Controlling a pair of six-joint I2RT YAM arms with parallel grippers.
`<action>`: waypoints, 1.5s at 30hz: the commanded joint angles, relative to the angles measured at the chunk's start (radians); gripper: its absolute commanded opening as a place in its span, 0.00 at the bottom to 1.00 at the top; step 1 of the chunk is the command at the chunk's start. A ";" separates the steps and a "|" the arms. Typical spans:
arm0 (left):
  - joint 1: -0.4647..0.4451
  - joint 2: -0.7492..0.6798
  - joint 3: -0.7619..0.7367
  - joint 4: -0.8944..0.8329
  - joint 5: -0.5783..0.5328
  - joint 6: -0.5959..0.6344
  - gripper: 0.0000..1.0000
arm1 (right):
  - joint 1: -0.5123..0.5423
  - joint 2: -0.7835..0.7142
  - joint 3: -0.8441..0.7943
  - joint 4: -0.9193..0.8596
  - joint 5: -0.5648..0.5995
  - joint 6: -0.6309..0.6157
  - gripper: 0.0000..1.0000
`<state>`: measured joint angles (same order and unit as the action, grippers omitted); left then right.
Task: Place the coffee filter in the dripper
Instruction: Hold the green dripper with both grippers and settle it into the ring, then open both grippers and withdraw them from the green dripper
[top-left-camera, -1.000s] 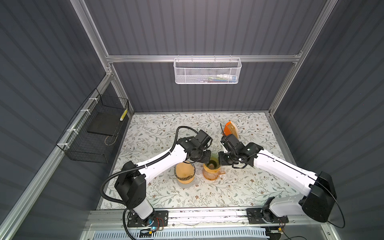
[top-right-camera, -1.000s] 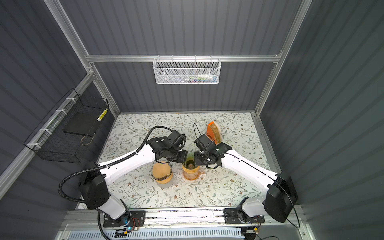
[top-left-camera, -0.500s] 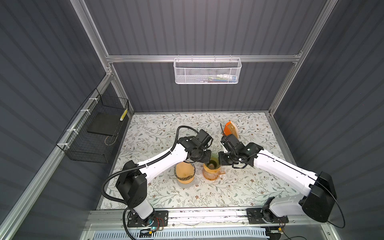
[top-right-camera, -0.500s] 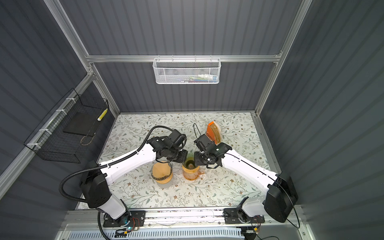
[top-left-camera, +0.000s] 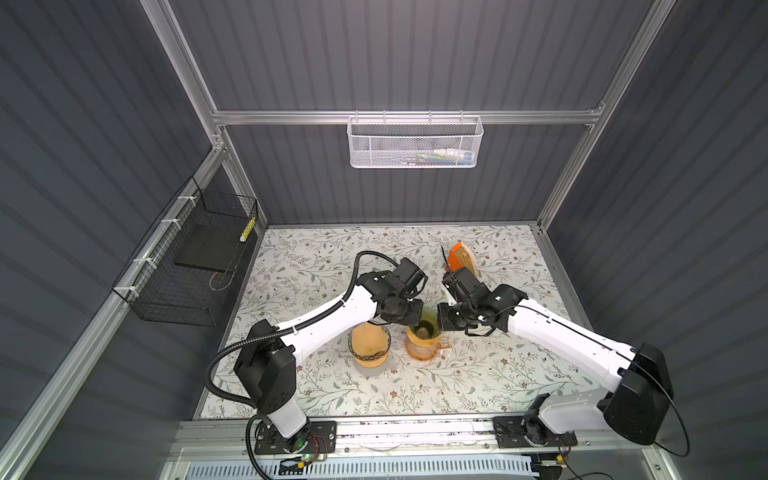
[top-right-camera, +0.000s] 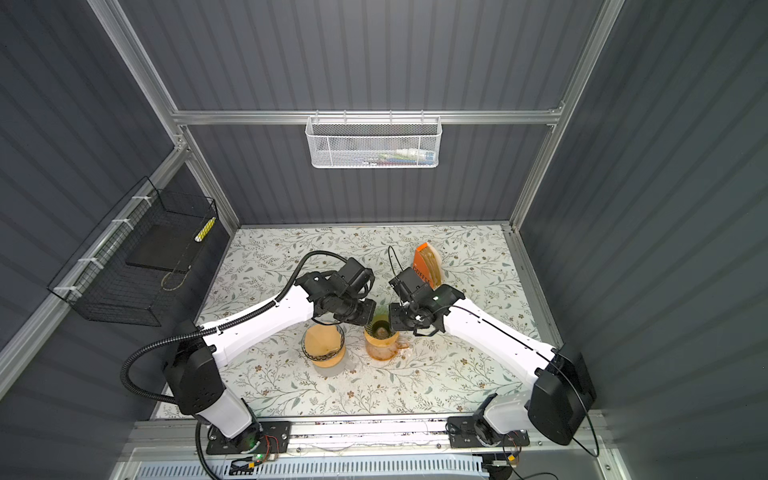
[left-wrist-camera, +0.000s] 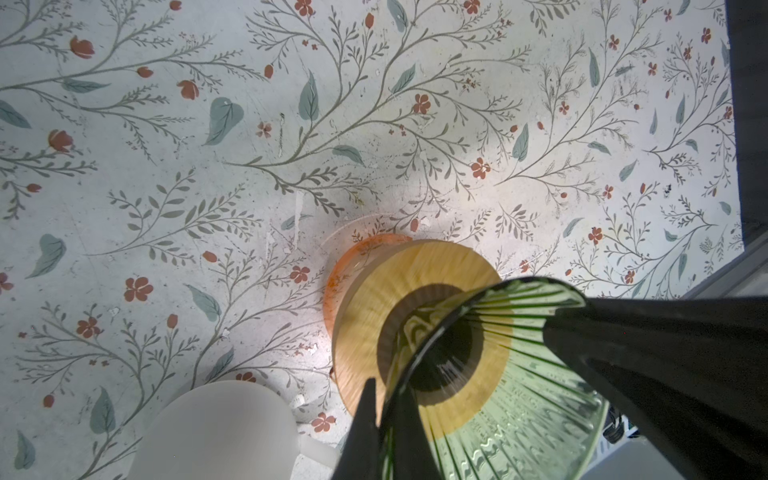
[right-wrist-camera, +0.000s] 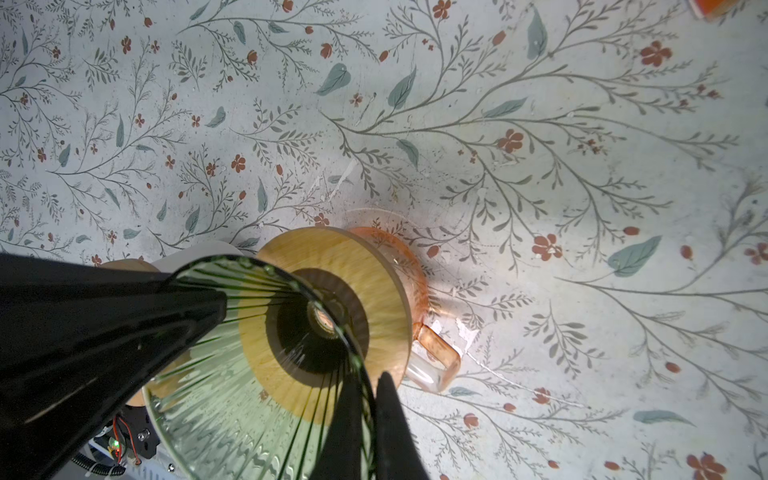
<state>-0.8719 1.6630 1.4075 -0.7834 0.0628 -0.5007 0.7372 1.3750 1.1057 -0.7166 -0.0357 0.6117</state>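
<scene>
Green glass dripper (top-left-camera: 424, 328) sits mid-desk on a wood collar (left-wrist-camera: 395, 282) atop an orange glass mug (top-left-camera: 423, 352). My L end effector (top-left-camera: 411, 318) & R end effector (top-left-camera: 445, 322) each pinch its rim. Coffee filters (top-right-camera: 434, 266) stand in an orange box (top-right-camera: 420, 272) behind, twd back right. Desk (top-left-camera: 311, 266): floral print, scuffs clear in wrist views. Slatted dark walls, white mesh basket (top-left-camera: 413, 143) and black wire basket (top-left-camera: 187, 266) appear in top views only. Mug handle (right-wrist-camera: 436, 359) shows in R wrist view, not L.

Floral-print worktop (top-left-camera: 478, 374), pale ground, scuffed and flecked white near the middle. Near centre, standing upright: orange glass jug (top-left-camera: 422, 353), handle to the right in both top views. Just beside it on the left: round amber vessel (top-left-camera: 370, 347). Farther back, well apart: orange filter packet (top-right-camera: 426, 266), on end, slightly tilted.
</scene>
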 joint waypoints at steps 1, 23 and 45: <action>-0.019 0.043 0.031 -0.071 -0.046 0.034 0.07 | -0.001 0.007 0.003 -0.076 0.017 -0.026 0.03; -0.018 0.018 0.065 -0.073 -0.102 0.036 0.24 | -0.010 0.007 0.068 -0.107 0.019 -0.049 0.24; -0.019 -0.029 0.128 -0.057 -0.124 0.030 0.26 | -0.017 -0.037 0.108 -0.113 0.017 -0.039 0.26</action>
<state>-0.8890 1.6775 1.4982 -0.8337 -0.0387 -0.4786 0.7261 1.3678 1.1862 -0.8158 -0.0261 0.5682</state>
